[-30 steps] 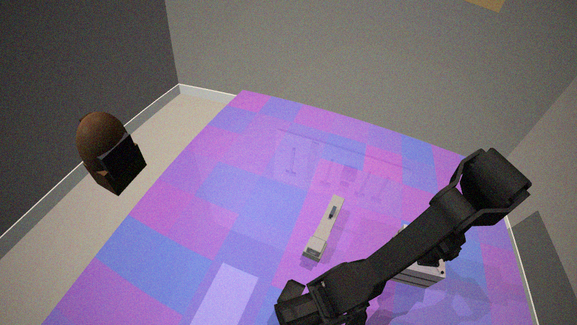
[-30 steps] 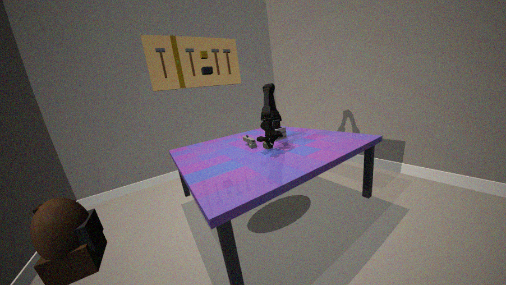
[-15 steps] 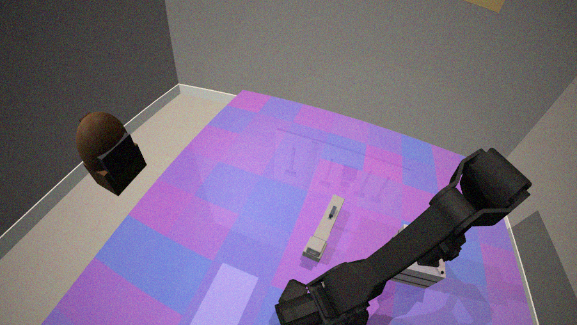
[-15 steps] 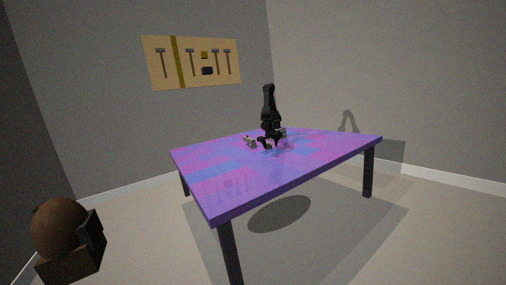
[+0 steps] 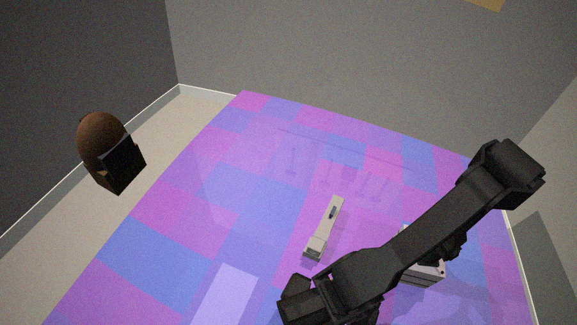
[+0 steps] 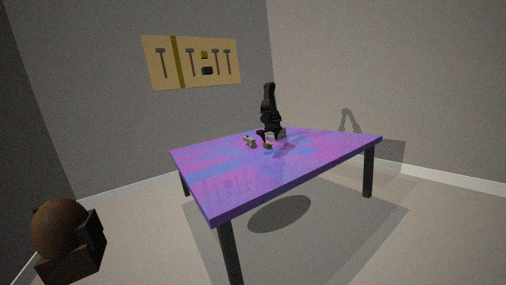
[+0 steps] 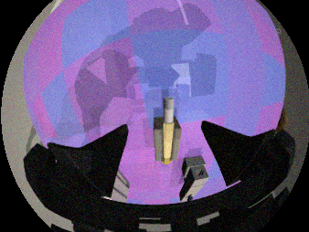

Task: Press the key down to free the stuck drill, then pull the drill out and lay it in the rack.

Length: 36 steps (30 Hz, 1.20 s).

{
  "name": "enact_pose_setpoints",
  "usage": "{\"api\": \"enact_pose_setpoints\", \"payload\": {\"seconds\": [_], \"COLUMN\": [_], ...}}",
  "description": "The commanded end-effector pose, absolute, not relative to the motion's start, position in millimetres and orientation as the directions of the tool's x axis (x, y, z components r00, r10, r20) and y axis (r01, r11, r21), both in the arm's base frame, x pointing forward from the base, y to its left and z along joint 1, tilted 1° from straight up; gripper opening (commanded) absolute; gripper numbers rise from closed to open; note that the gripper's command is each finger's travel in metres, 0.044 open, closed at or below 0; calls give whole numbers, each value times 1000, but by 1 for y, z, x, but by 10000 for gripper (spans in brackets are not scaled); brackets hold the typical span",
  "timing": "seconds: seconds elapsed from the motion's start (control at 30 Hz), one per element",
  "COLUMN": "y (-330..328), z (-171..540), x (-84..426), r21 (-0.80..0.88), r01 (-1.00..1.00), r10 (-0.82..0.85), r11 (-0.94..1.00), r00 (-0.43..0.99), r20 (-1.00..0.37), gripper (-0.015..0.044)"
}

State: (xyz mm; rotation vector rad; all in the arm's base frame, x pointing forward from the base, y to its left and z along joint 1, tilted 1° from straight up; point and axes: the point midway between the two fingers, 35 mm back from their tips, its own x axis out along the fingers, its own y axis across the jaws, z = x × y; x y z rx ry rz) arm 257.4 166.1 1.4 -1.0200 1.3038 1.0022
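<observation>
Above the patchwork table point(image 5: 250, 210) point(image 6: 276, 169) point(image 7: 242, 59), the fingers point(image 5: 296, 296) point(image 6: 269, 138) gape downward.

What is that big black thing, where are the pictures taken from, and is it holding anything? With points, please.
It's a robot arm point(image 5: 435, 229) point(image 6: 269, 102), with bending joints like your elbow. At its end is a claw point(image 5: 332, 296) point(image 6: 270, 141) point(image 7: 165, 126) with two black fingers. They're wide open, holding nothing.

One picture looks down from above, one looks across the room, and the round one looks out from the arm's wrist.

On the colorful table point(image 5: 161, 245) point(image 6: 247, 191) point(image 7: 247, 68) are a long pale piece point(image 5: 329, 226) point(image 6: 249, 141) point(image 7: 194, 184), a pale box with dark lines point(image 5: 421, 276) point(image 6: 279, 134) point(image 7: 121, 184), and a small grayish block point(image 6: 267, 145) point(image 7: 158, 148). A yellow piece with a gray end point(image 7: 167, 137) shows at that block, between the open fingers but not gripped.
</observation>
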Motion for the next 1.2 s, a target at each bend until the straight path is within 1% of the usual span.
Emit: {"api": "enact_pose_setpoints", "payload": {"seconds": [0.0, 0.13, 0.27, 0.33, 0.53, 0.67, 0.73, 0.87, 0.97, 1.07, 1.17], "y": [167, 168, 162, 143, 118, 82, 67, 25, -8, -34, -56], "z": [20, 31, 28, 41, 76, 115, 132, 181, 219, 251, 281], "x": [260, 261, 267, 285, 325, 354, 362, 371, 367, 355, 337], "r21": [-30, -30, -37, -82, -217, -415, -503, -740, -890, -962, -962], "r01": [-964, -964, -961, -946, -940, -872, -829, -654, -454, -253, -53], "r10": [6, 6, 25, 77, 284, 378, 401, 431, 425, 410, 393], "r11": [263, 263, 274, 314, 262, 261, 246, 158, 40, -99, -268], "r00": [33, 33, 46, 111, 291, 488, 559, 720, 814, 871, 906], "r20": [-999, -999, -999, -991, -914, -787, -726, -545, -396, -271, -159], "gripper": [440, 440, 440, 440, 440, 440, 440, 440, 440, 440, 440]}}
